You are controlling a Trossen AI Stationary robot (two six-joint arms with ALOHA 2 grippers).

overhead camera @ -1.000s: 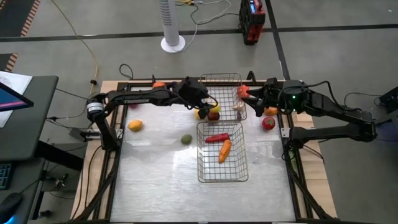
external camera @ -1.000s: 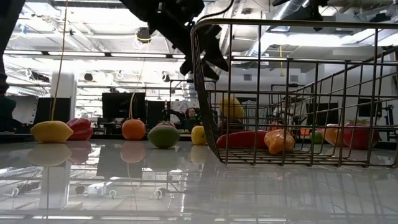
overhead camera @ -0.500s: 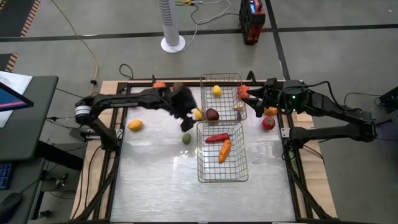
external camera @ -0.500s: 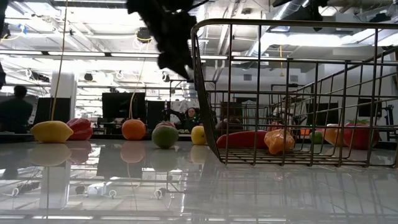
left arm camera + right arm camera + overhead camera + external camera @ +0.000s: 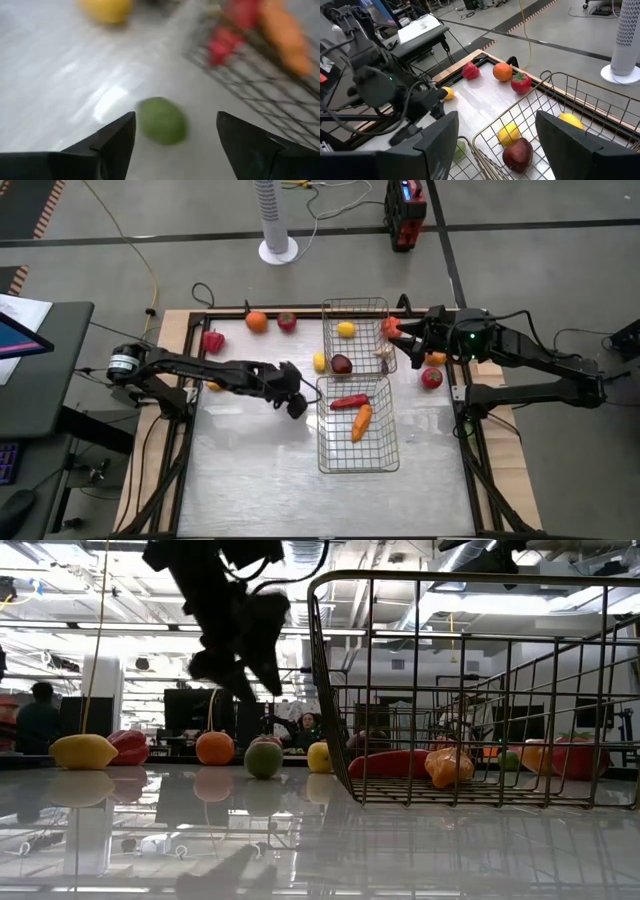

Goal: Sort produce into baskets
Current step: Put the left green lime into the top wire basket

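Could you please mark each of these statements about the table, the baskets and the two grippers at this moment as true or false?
1. The left gripper has its fingers open above a green lime on the table. True.
2. The near basket holds a lemon. False: it holds a red pepper and a carrot.
3. The lemon in the far basket lies inside the far basket. True.
4. The right gripper grips the tomato on the table's right side. False: the tomato lies on the table, apart from it.
5. The orange sits in a basket. False: it rests on the table near the far edge.
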